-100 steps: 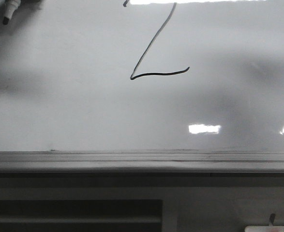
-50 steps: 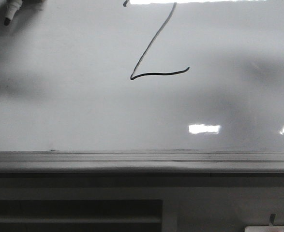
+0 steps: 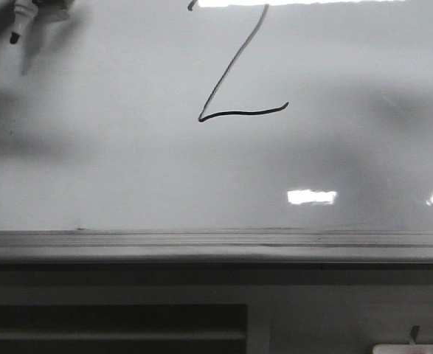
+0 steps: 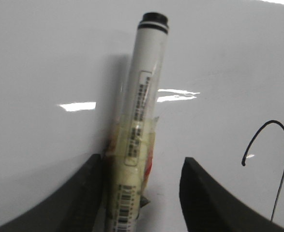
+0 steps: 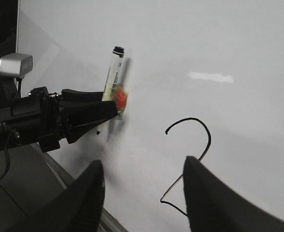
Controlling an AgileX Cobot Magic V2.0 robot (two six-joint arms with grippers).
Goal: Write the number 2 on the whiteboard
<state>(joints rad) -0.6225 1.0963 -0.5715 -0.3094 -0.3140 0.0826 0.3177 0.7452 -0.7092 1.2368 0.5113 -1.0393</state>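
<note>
The number 2 (image 3: 242, 113) is a thin black stroke on the whiteboard (image 3: 127, 162), its top cut off by the front view's upper edge. Part of its hook (image 4: 277, 122) shows in the left wrist view, and its curve (image 5: 190, 118) in the right wrist view. My left gripper (image 4: 142, 159) is open. A white marker (image 4: 142, 96) wrapped in yellowish tape lies against one finger, with a clear gap to the other. The marker tip (image 3: 14, 35) shows at the far upper left of the board. My right gripper (image 5: 142, 162) is open and empty, facing the board near the 2.
A grey ledge (image 3: 216, 247) runs along the board's lower edge. Below it is a dark slatted panel (image 3: 113, 328), and a small white object (image 3: 411, 348) sits at the bottom right corner. The left arm (image 5: 30, 121) reaches in beside the board's edge.
In the front view the marker tip has shifted slightly right and down and now tilts, with a new shadow beside it. The drawn 2 is unchanged.
</note>
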